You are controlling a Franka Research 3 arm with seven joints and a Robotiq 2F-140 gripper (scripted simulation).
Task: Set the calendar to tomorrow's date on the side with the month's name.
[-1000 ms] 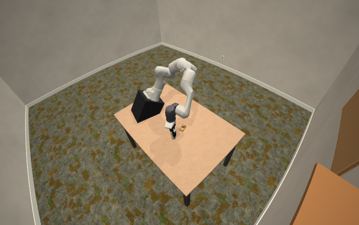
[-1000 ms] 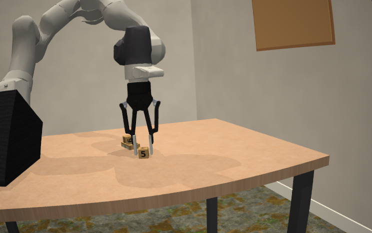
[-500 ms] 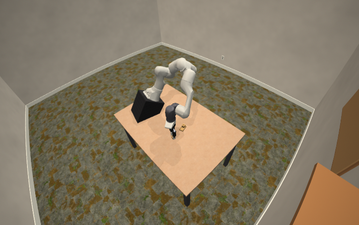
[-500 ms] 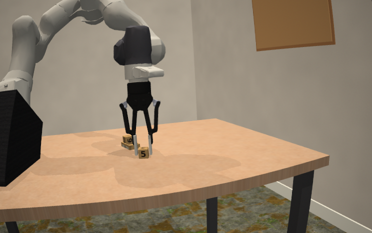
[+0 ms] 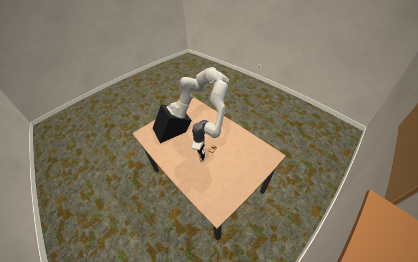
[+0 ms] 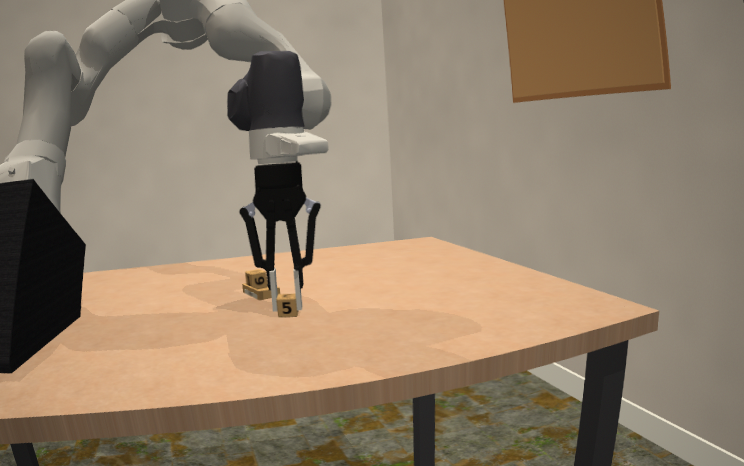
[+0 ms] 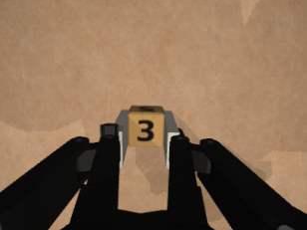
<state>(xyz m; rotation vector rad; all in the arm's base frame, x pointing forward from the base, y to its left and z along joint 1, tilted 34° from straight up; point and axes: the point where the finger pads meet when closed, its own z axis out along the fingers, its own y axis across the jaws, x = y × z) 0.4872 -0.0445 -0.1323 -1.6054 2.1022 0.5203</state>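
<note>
A small wooden cube [image 6: 287,305] rests on the table, outside the tray, showing a 5 on its side in the exterior view and a 3 on top in the wrist view [image 7: 146,129]. My gripper [image 6: 286,302] points straight down over it, and both finger pads press against its sides [image 7: 146,138]. A little behind it the wooden tray [image 6: 260,292] lies flat and holds the other cube [image 6: 255,278], which shows a 6 or 9. From the top view the gripper [image 5: 201,158] stands just left of the tray [image 5: 212,149]. The month's name is not readable.
The black robot base block [image 5: 170,123] stands midway along the table's back left edge. The table edges are far from the cubes.
</note>
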